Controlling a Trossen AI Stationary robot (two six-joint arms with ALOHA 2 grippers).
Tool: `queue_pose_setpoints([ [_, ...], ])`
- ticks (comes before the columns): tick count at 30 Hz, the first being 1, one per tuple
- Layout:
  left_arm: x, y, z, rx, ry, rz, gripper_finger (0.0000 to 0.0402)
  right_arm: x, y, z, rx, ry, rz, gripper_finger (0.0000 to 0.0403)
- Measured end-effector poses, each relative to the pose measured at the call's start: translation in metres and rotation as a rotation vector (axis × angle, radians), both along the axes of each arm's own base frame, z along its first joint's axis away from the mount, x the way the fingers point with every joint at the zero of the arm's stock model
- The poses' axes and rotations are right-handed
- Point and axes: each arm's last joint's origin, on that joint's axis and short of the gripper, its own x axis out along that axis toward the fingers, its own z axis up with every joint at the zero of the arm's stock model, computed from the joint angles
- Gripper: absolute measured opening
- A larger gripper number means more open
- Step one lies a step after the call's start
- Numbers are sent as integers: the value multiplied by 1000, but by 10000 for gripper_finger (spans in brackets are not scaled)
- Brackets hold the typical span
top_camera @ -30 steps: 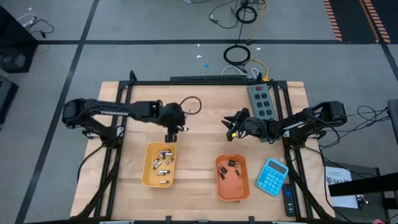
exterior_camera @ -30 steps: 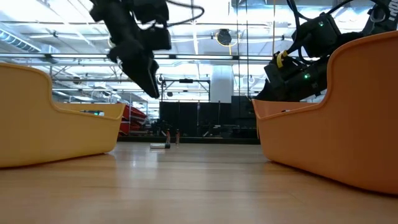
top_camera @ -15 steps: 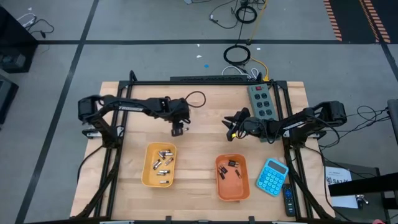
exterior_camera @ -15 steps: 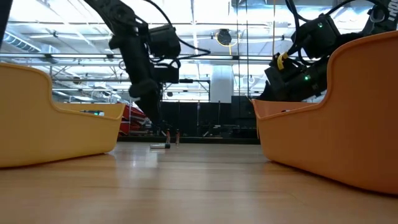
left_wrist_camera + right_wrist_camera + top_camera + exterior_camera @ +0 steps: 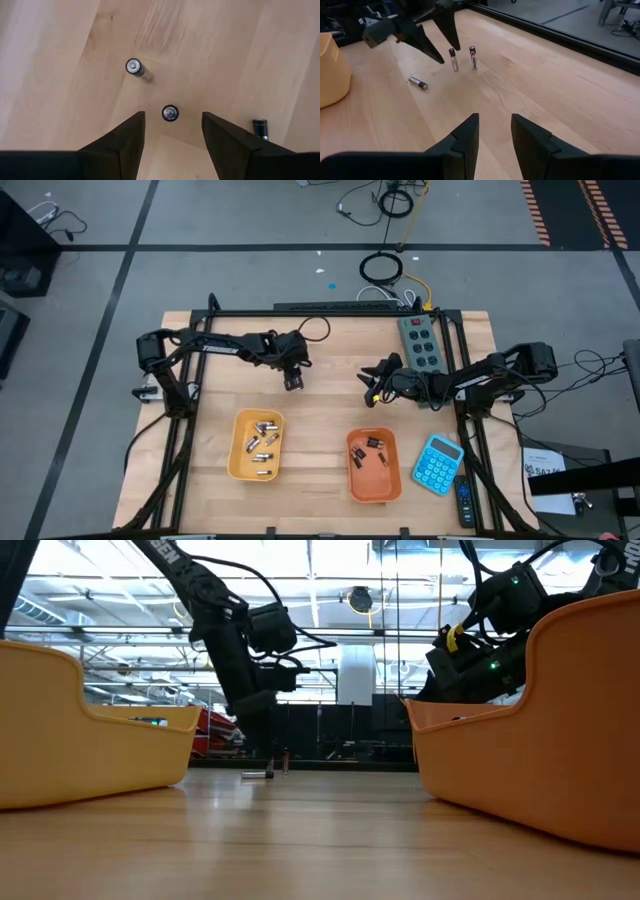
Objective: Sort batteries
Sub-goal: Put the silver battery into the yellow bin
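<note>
High view: the left gripper [image 5: 292,381] sits at upper centre of the table [image 5: 320,430], above the yellow tray [image 5: 256,445] holding silvery batteries; the orange tray [image 5: 373,466] at lower right of centre holds dark ones, with the blue calculator [image 5: 438,464] beside it. The right gripper [image 5: 370,383] waits right of centre, near the power strip [image 5: 420,343]. Against the frame a second ago, the left arm has swung up and right, from over the yellow tray's top edge toward the loose cells. Low view: the left gripper [image 5: 262,740] hangs at centre frame, low over two standing batteries and one lying down in the far background between the two trays; a second ago it was high at upper left. Left wrist view: jaws open, fingers [image 5: 125,142] flanking an upright battery [image 5: 170,113] at centre; a second upright battery [image 5: 134,67] stands upper left of it, and a lying battery [image 5: 260,127] is at right edge. Right wrist view: right jaws part-open and empty, own fingers [image 5: 465,140] at bottom; the left gripper [image 5: 437,47] shows at upper left, just above the standing pair. Judgement: step in hand is the approach to pick a loose cell. The next move calls for a straight descent centred on that cell, then closing without knocking its neighbour.
</note>
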Motion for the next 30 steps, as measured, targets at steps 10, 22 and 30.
queue_pose_setpoints([
  [10,7,4,-9,46,-23,47,205,0,0,0,0,-2,0,105],
  [22,8,7,-8,53,-39,55,200,0,0,0,0,-2,0,105],
  [30,8,6,-8,24,-49,26,99,0,0,0,0,-3,0,105],
])
